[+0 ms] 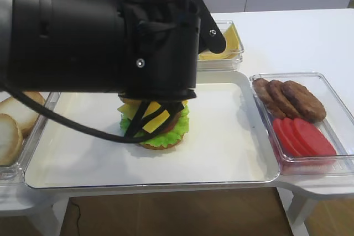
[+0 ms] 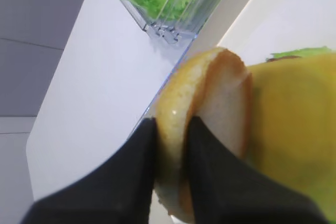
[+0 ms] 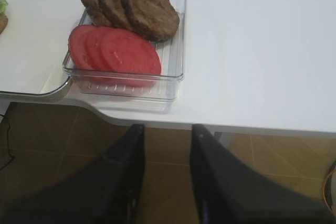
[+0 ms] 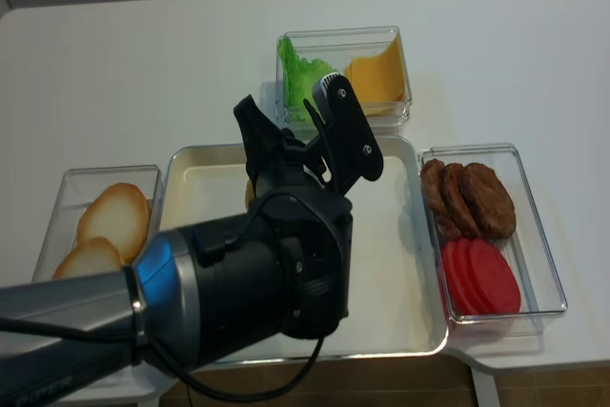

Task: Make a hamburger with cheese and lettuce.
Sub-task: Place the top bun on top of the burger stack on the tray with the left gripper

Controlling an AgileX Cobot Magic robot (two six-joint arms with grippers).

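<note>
The hamburger [image 1: 157, 125] sits near the middle of the metal tray [image 1: 221, 153] on the white surface [image 1: 293, 37]: a tan base, the frilly lettuce [image 1: 174, 131] ringing it, and the yellow cheese [image 1: 157, 121] on top with its corners sticking out. The left arm's bulk hides the upper part of the stack in both high views.

In the left wrist view, the left pincer [image 2: 170, 129] is clenched on the edge of a golden bun top [image 2: 202, 129], held on edge just above the cheese [image 2: 294, 129]; whether the bun touches the cheese cannot be told.

The right pincer [image 3: 165, 135] hangs past the front edge of the surface, its two fingers parted with nothing between them.

A clear bin [image 1: 332, 95] to the right of the tray holds three brown patties [image 1: 287, 98] and three red tomato slices [image 1: 304, 136]. A bin behind the tray [image 4: 343, 40] holds loose green leaves [image 4: 300, 78] and yellow slices [image 4: 376, 78], too overlapped to count. On the left, a bin [image 4: 67, 183] holds two pale bun halves [image 4: 105, 226], cut off in the nearer high view.
</note>
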